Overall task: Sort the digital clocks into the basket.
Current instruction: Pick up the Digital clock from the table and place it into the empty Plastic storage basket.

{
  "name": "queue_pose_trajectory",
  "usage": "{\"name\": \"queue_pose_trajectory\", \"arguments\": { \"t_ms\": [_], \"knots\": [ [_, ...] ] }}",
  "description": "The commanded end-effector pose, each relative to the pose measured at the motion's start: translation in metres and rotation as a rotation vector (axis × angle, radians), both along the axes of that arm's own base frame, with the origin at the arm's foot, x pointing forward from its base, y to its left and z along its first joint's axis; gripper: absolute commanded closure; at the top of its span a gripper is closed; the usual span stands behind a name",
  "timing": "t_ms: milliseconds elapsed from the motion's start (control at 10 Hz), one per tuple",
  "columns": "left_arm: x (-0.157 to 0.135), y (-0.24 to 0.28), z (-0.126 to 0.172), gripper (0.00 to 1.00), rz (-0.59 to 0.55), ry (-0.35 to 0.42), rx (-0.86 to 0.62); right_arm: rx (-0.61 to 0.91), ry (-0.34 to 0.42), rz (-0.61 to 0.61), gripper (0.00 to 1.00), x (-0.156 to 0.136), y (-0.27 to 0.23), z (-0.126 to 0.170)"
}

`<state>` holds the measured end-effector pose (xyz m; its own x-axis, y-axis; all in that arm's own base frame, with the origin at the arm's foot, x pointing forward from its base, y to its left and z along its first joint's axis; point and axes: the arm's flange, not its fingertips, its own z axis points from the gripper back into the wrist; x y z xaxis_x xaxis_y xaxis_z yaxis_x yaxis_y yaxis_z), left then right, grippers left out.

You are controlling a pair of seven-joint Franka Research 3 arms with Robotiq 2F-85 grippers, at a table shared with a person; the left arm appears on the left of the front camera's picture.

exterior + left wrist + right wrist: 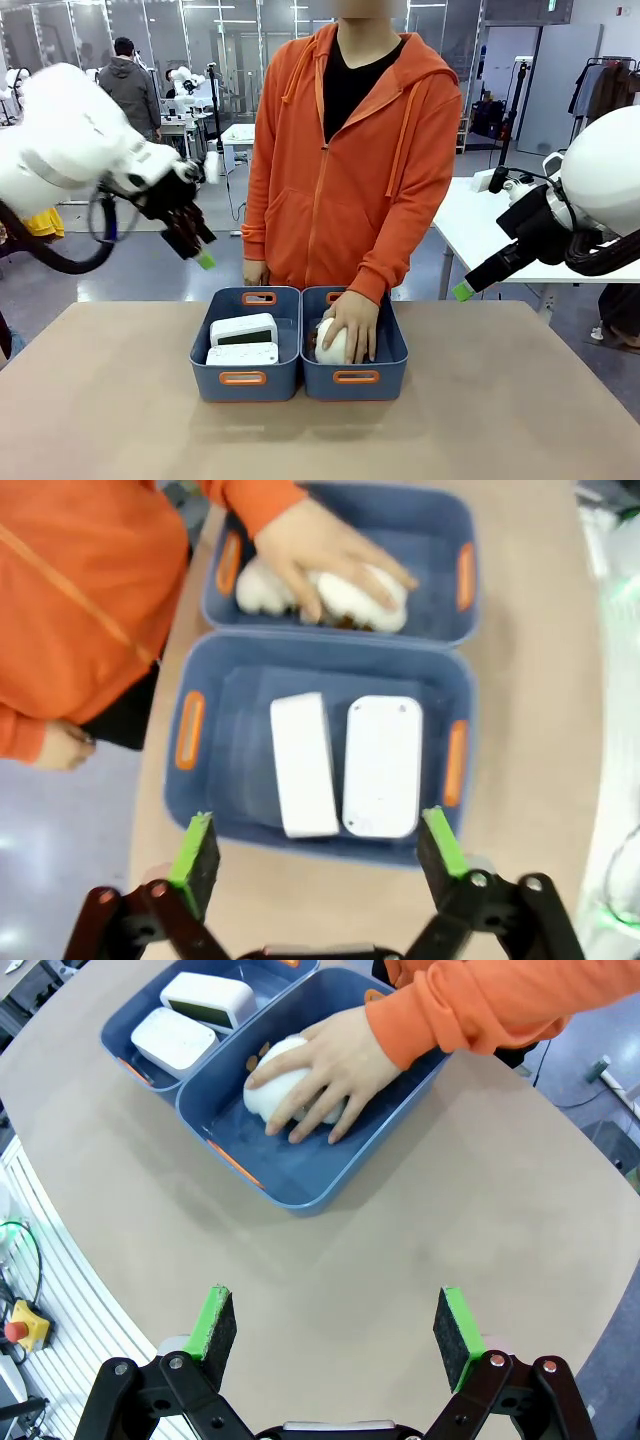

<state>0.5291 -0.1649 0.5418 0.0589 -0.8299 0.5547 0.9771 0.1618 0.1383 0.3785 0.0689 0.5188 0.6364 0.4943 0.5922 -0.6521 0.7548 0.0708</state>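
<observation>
The left gripper (318,852) hangs above the table (520,730) with its jaws spread wide and nothing between the green pads (196,852). Directly beyond it sits a blue basket (222,810) with orange-rimmed handle slots. Two white digital clocks (302,764) (382,766) lie side by side inside it, near each other. A second blue tub (440,550) stands against the first one's far wall. Inside it, a person's hand (318,552) rests on a cream plush toy (350,602). The person wears an orange hooded jacket (80,600).
</observation>
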Motion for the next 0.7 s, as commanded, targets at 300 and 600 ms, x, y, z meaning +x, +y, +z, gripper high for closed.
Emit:
{"name": "queue_pose_trajectory", "arguments": {
  "t_ms": [300, 600],
  "knots": [
    [-0.106, 0.143, -0.009, 0.00, 0.404, -0.001, -0.233, -0.002, 0.000, -0.022, 0.00, -0.001, 0.002, 0.000],
    [-0.138, 0.145, -0.013, 0.00, 0.515, -0.060, -0.213, -0.002, 0.000, -0.022, 0.00, -0.001, 0.002, 0.000]
  ]
}}
